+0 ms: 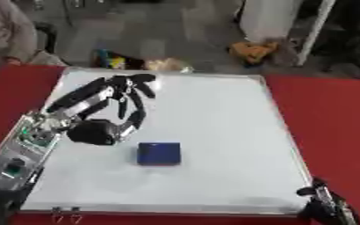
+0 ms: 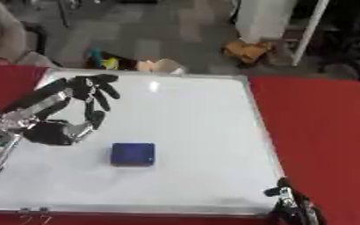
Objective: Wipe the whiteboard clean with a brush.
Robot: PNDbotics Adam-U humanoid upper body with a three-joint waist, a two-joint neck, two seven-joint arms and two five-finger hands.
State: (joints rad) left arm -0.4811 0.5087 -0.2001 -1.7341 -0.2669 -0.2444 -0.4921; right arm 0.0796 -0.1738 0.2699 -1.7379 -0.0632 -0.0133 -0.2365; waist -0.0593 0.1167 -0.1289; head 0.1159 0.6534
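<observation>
The whiteboard is a large white rectangular panel with a thin pale metal frame, lying flat on a red table surface. Its surface is smooth, slightly glossy and shows no visible marks. The brush is a small dark blue rectangular block with squared edges. It rests flat on the board, slightly toward 6 o'clock from the board's centre.

The left hand is black with silver segments. It extends over the board's 10 o'clock area, fingers spread and gently bent, holding nothing. The thumb lies at 10 o'clock from the brush, near it but apart. Whether the fingertips touch the board cannot be told.

The right hand shows at the 5 o'clock corner of the board, only partly in view; its finger position cannot be told.
</observation>
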